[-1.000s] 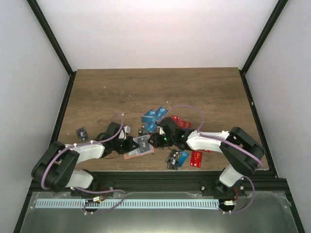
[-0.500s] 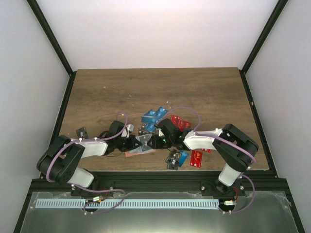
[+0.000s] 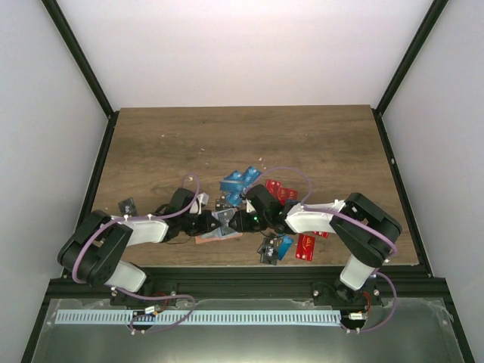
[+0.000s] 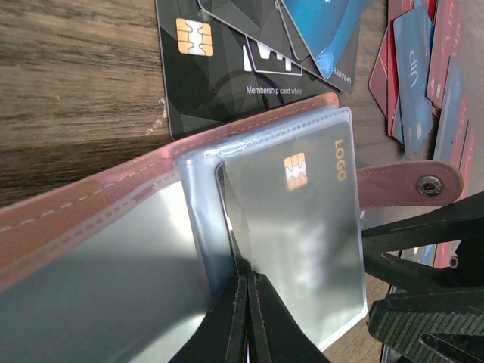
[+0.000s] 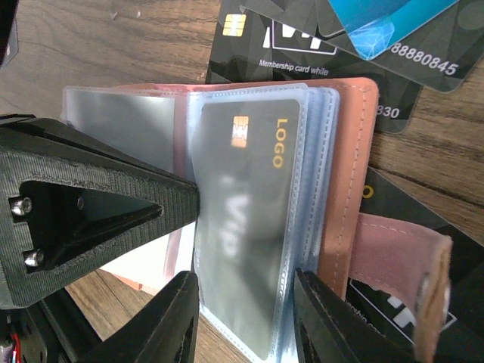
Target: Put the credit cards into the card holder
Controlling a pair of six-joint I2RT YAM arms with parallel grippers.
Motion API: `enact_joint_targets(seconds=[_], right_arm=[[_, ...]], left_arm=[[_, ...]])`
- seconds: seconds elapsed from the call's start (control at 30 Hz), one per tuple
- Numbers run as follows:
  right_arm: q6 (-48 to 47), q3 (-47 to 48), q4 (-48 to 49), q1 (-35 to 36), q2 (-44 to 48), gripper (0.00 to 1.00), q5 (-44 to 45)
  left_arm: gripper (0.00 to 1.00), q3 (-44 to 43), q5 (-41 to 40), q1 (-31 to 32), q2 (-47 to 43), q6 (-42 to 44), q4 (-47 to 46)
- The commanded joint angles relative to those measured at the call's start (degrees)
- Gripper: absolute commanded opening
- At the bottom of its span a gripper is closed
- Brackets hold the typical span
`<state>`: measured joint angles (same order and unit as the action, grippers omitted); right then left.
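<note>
The tan-orange card holder (image 3: 214, 239) lies open near the front edge, its clear sleeves fanned up. In the left wrist view its leather edge (image 4: 76, 219) runs across. A dark grey card (image 4: 302, 227) with a gold chip and "LOGO" sits inside a sleeve. My left gripper (image 4: 246, 302) is shut on a sleeve's edge (image 3: 215, 221). My right gripper (image 5: 246, 318) is open, its fingers either side of the sleeve stack with the grey card (image 5: 242, 227); it meets the left one over the holder (image 3: 236, 220). Loose blue cards (image 3: 238, 180) and red cards (image 3: 281, 190) lie behind.
A red card (image 3: 306, 247) and a black and blue pair (image 3: 274, 248) lie at the front right. One black card (image 3: 128, 205) lies alone at the left. A black membership card (image 4: 219, 83) lies against the holder. The holder's snap strap (image 5: 393, 257) sticks out beside my right fingers.
The left arm has moved slightly to the right. Nothing has visibly moved in the last half second.
</note>
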<state>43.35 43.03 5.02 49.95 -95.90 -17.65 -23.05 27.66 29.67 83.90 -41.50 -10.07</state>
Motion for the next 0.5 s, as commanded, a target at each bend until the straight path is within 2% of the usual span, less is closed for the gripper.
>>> enact_joint_targets(seconds=[0.0,0.47], right_arm=[[-0.37,0.92,1.42,-0.21,-0.43,0.36,-1.86],[-2.01,2.83,-0.54,0.49,0.01,0.36,-3.25]], left_arm=[[0.04,0.9,-5.34,0.65,2.93,1.24,3.63],[0.04,-0.01,-6.29,0.78,2.52,1.24,4.75]])
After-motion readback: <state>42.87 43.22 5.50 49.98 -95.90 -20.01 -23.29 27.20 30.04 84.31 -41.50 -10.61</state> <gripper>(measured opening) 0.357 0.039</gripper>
